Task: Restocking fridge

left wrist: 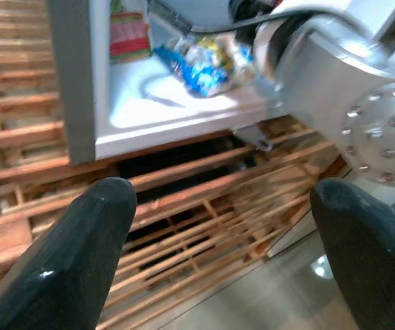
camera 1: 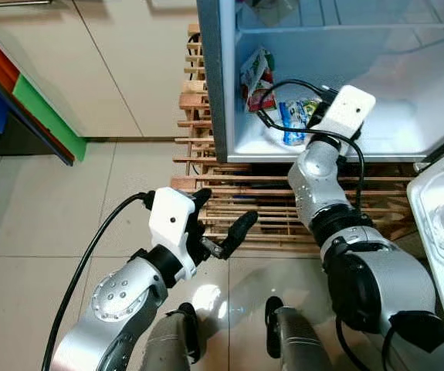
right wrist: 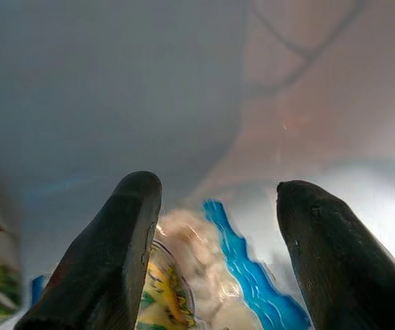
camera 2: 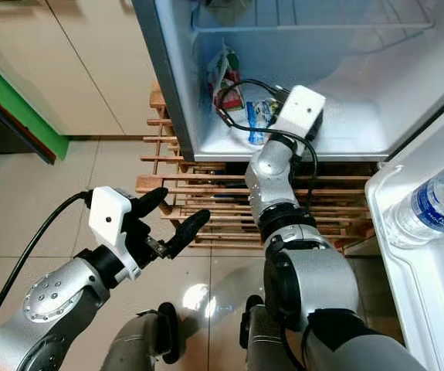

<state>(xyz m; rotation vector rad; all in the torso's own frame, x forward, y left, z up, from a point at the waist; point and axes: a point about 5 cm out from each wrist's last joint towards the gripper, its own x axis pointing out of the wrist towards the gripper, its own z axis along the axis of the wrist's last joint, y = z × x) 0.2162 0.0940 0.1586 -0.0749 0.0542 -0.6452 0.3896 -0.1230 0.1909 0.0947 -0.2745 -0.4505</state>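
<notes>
The open fridge holds a blue and yellow snack bag lying flat on its white bottom floor. A red, green and white packet leans at the floor's left side. My right arm reaches inside; in the right wrist view my right gripper is open, its fingers spread just over the snack bag, which is partly hidden under them. My left gripper is open and empty, held low over the wooden pallet in front of the fridge.
The fridge stands on the slatted pallet on a tiled floor. The open door's white shelf at the right holds a water bottle. White cabinets and a dark shelf with green, red and blue items stand at the left.
</notes>
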